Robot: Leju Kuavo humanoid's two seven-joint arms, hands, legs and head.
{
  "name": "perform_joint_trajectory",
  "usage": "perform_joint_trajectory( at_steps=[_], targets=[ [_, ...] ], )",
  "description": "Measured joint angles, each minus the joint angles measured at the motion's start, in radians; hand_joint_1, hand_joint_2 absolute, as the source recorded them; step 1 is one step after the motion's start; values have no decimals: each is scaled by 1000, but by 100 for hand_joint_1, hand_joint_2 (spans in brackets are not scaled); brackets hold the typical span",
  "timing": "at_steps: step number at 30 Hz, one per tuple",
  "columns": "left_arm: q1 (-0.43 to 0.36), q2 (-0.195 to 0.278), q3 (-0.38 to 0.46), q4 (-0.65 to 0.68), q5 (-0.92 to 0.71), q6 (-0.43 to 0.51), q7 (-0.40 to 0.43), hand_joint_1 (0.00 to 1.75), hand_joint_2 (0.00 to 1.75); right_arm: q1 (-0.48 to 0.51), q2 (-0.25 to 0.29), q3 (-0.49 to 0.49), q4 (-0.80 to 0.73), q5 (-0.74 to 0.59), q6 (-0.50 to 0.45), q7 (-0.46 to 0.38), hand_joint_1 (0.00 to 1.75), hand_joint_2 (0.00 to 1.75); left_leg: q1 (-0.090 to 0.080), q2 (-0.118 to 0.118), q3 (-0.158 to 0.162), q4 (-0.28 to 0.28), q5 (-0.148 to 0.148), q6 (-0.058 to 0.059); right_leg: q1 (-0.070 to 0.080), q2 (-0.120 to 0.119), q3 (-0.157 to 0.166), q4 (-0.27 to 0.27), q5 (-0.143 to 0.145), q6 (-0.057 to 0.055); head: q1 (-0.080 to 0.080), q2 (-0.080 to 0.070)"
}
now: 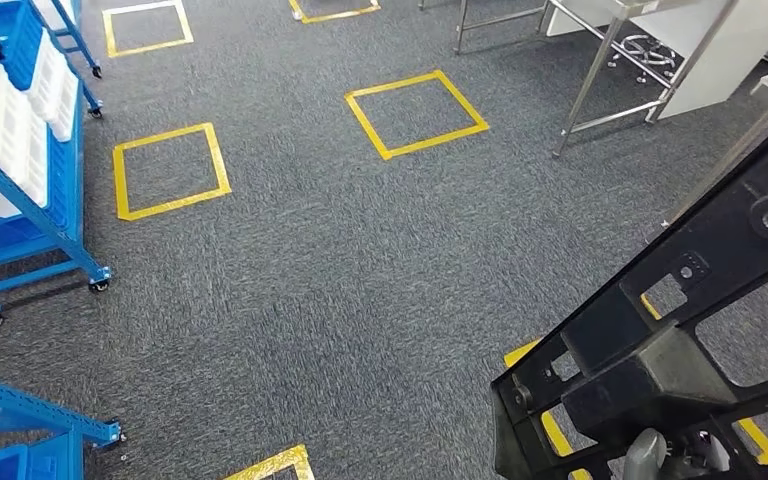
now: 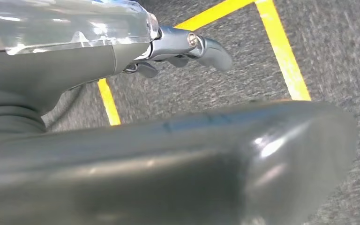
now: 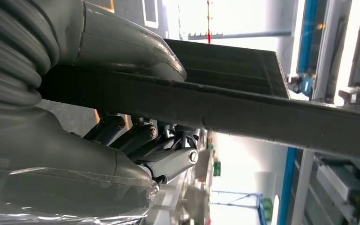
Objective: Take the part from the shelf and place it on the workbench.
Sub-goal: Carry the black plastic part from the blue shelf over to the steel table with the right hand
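Grey carpet (image 1: pixel 340 290) covers the floor, marked with yellow tape squares: two whole ones (image 1: pixel 169 170) (image 1: pixel 416 112), two more cut by the head view's top edge, and parts of two at its bottom edge, one half hidden under the part. Blue shelves (image 1: pixel 30 170) on castors stand at the left, cropped by the frame, with a second blue frame (image 1: pixel 40 420) at the lower left corner. Metal table legs (image 1: pixel 600 70) show at upper right; the tabletop is cut off.

One part (image 1: pixel 660 340), a black plastic frame with open windows, fills the lower right of the head view. Its long axis runs from lower left up to the right edge, where it is cropped, so its full length cannot be told. It is carried off the floor.

The right hand (image 3: pixel 122 93) grips the part (image 3: pixel 243 108): thumb on one face, dark fingers (image 3: pixel 168 154) curled under the other edge.

The left hand (image 2: pixel 183 51) hangs over the carpet, its fingers curled in with nothing between them; a blurred grey body hides much of that view.
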Motion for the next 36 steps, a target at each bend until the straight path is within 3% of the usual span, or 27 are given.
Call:
perform_joint_trajectory(
  at_steps=[2,4,6,8,9,10,11,13,15,17,18,20,21,22,23,24,25,26,28,30,31,32,33,34,36],
  targets=[
    [-1,0,0,1,2,1,-1,0,0,4,2,-2,0,-1,3,0,175,175,-3,23,1,-6,4,14,-5,18,-9,1,4,12,0,0],
    [-4,0,0,2,4,1,-1,0,0,7,3,-5,0,-2,3,-1,175,175,-1,50,3,-12,10,28,-2,-26,-27,31,-15,21,5,0],
    [-2,0,0,2,5,2,0,0,0,7,3,-6,0,-4,-3,-1,175,175,-3,79,2,-16,11,36,1,-98,-79,136,-71,27,10,0],
    [2,1,0,2,6,2,2,0,0,7,3,-7,0,-6,-10,1,175,175,-8,111,2,-17,8,40,-1,-125,-138,253,-116,31,11,0],
    [4,1,0,2,6,2,3,0,0,7,3,-7,0,-6,-13,2,175,175,-10,127,3,-17,7,40,-1,-128,-148,273,-114,31,11,0],
    [4,1,0,2,6,2,4,0,0,7,3,-7,0,-5,-14,3,175,175,-11,142,5,-17,4,40,0,-132,-139,256,-94,29,11,0],
    [3,1,0,2,6,2,5,0,0,8,3,-7,0,-4,-15,5,175,175,-12,155,9,-17,2,39,1,-140,-109,202,-61,25,11,0],
    [2,0,0,2,6,2,5,0,0,7,3,-7,0,-3,-14,6,175,175,-15,177,18,-16,-5,35,14,-189,-36,66,-10,9,11,0],
    [2,0,0,2,8,2,5,0,0,6,3,-7,0,-2,-13,7,175,175,-19,198,24,-17,-10,27,27,-220,-6,1,1,-5,11,0],
    [-1,0,0,2,10,1,5,0,0,8,4,-7,0,-2,-10,8,175,175,-21,220,31,-20,-14,18,27,-197,-6,-6,2,-15,11,0],
    [-3,0,0,2,11,0,5,0,0,9,4,-7,0,-1,-9,7,175,175,-21,212,34,-17,-19,13,24,-184,-3,-12,6,-19,11,0],
    [-6,1,1,2,14,-1,3,0,0,7,6,-7,0,0,-6,7,175,175,-18,160,16,36,-56,5,14,-159,6,-26,13,-30,8,0],
    [-5,1,1,2,16,-1,2,0,0,6,7,-8,0,0,-6,7,175,175,-15,125,-9,94,-86,2,12,-148,7,-28,15,-33,7,0],
    [-3,1,1,2,18,-1,2,0,0,4,8,-8,0,0,-5,7,175,175,-14,104,-42,161,-118,0,11,-133,6,-28,15,-36,6,0],
    [0,1,2,2,20,-1,2,0,0,4,8,-8,0,0,-5,7,175,175,-12,95,-73,220,-138,-2,11,-118,6,-27,15,-37,6,0],
    [2,1,2,2,21,-1,2,0,0,4,8,-8,0,0,-5,8,175,175,-11,91,-91,251,-140,-5,10,-101,6,-25,15,-37,6,0],
    [3,2,2,2,21,-1,2,0,0,5,8,-8,0,0,-5,8,175,175,-10,90,-93,245,-120,-6,9,-85,6,-22,14,-36,6,0],
    [4,2,2,2,22,-1,2,0,0,5,8,-8,0,0,-5,8,175,175,-9,86,-78,201,-84,-7,8,-68,7,-18,12,-33,6,0],
    [4,3,2,2,22,-1,2,0,0,4,8,-9,0,0,-5,8,175,175,-4,44,-27,70,-18,-6,7,-39,3,-5,6,-24,6,0],
    [4,4,2,2,22,-1,2,0,0,4,8,-9,0,0,-5,8,175,175,-2,4,-1,1,1,0,6,-16,-6,6,3,-12,6,0],
    [3,4,2,2,22,-1,2,0,0,4,8,-9,0,0,-5,8,175,175,-4,2,1,-2,-2,5,5,-5,-12,8,4,-5,6,0],
    [2,4,2,2,22,-1,2,0,0,5,8,-9,0,0,-5,8,175,175,-3,14,2,-4,1,13,3,6,-15,7,7,1,6,0],
    [1,3,2,2,22,-1,2,0,0,6,9,-9,0,0,-5,8,175,175,-3,27,3,-8,4,19,2,4,-19,10,7,7,6,0],
    [0,3,2,2,22,-1,2,0,0,7,9,-9,0,0,-5,8,175,175,-2,40,6,-12,7,27,3,-16,-26,22,-1,13,9,0],
    [1,3,2,1,22,-1,2,0,0,5,9,-9,0,1,-5,8,175,175,-1,69,7,-19,11,36,4,-82,-65,101,-47,22,17,0]
  ],
)
